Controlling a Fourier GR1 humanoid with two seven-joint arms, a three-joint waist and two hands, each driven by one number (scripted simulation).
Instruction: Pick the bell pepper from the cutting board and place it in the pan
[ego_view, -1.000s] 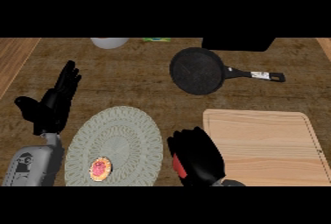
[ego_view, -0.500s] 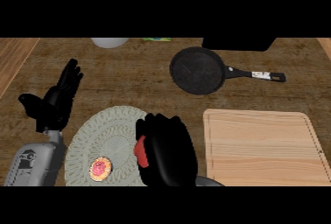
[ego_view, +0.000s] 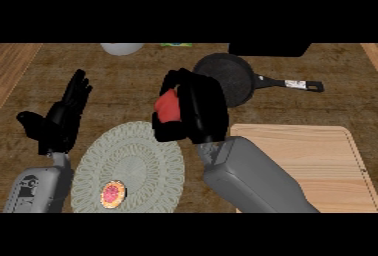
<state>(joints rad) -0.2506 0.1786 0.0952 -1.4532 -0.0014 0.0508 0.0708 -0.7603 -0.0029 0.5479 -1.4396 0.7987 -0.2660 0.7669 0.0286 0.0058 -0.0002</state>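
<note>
My right hand (ego_view: 198, 107) is curled round a red bell pepper (ego_view: 167, 106), of which only a red patch shows between thumb and fingers. The hand hangs above the counter just left of the black pan (ego_view: 227, 82), whose handle points right. The wooden cutting board (ego_view: 310, 165) lies at the lower right, partly covered by my right forearm, with nothing on its visible part. My left hand (ego_view: 63, 117) stays open at the left, fingers up.
A round pale woven placemat (ego_view: 133, 170) lies at the lower middle with a small pink and yellow disc (ego_view: 112, 193) on it. A white bowl (ego_view: 122, 48), a green item (ego_view: 176, 44) and a black object (ego_view: 269, 48) stand along the far edge.
My right hand has risen from near the board's left edge and travelled up toward the pan, carrying the red pepper. The left hand has barely moved.
</note>
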